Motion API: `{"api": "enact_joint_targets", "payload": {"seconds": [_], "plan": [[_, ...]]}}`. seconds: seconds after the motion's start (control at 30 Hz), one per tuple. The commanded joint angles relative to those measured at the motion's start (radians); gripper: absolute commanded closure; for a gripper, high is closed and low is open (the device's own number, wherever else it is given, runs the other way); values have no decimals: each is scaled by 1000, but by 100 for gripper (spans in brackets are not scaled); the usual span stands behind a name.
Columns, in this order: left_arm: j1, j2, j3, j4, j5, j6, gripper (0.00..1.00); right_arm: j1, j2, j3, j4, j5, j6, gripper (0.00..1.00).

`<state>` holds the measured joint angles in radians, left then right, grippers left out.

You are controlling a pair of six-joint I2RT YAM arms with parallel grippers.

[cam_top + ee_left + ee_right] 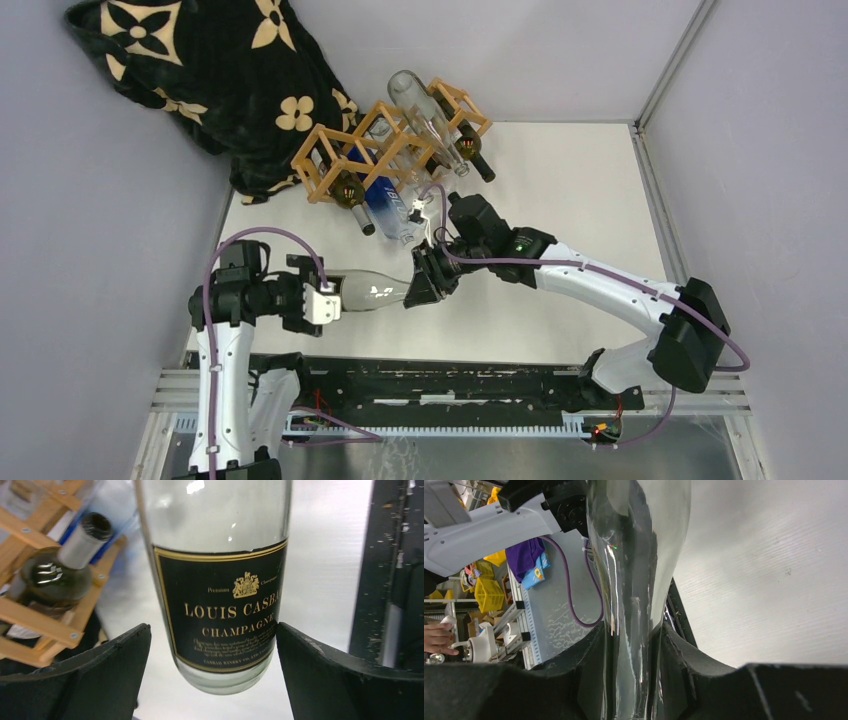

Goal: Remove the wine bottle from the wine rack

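wine bottle point(372, 291) between left tool point(335, 298) and right tool point(413, 283), wine rack point(395, 140) behind it

Left arm point(222, 350) rises from its base at the lower left of the top view, its wrist turned to the right. Left gripper point(332, 298) points right, its fingers point(115, 665) spread wide either side of the wine bottle point(372, 290) base, with a gap on both sides. Right arm point(600, 285) reaches from lower right toward centre. Right gripper point(420, 280) points left, its fingers point(689, 670) clamped on the bottle's neck.
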<state>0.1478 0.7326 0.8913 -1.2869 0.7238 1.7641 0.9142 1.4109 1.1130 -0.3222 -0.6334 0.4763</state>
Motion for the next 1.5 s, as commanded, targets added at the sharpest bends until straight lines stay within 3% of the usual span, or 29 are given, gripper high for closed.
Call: {"api": "enact_joint_targets", "payload": {"seconds": [0.0, 0.27, 0.67, 1.23, 1.3, 1.4, 1.47], "plan": [[-4, -28, -49, -30, -6, 110, 0, 31, -30, 119, 241, -107, -54, 100], [-5, -28, -100, -17, -10, 83, 0, 40, -5, 134, 209, -69, -82, 100], [-4, 171, -20, 42, 100, -272, 0, 39, -29, 136, 315, 27, -50, 100], [-19, 222, -83, 41, 111, -282, 0, 41, -57, 69, 492, 19, 4, 100], [-24, 222, -95, 59, 113, -266, 9, 40, -51, 61, 488, 18, 4, 100], [-52, 241, -78, 61, 112, -249, 32, 40, -47, 50, 486, 18, 9, 100], [-59, 245, -55, 61, 114, -243, 53, 39, -45, 47, 483, 20, 8, 100]]}}
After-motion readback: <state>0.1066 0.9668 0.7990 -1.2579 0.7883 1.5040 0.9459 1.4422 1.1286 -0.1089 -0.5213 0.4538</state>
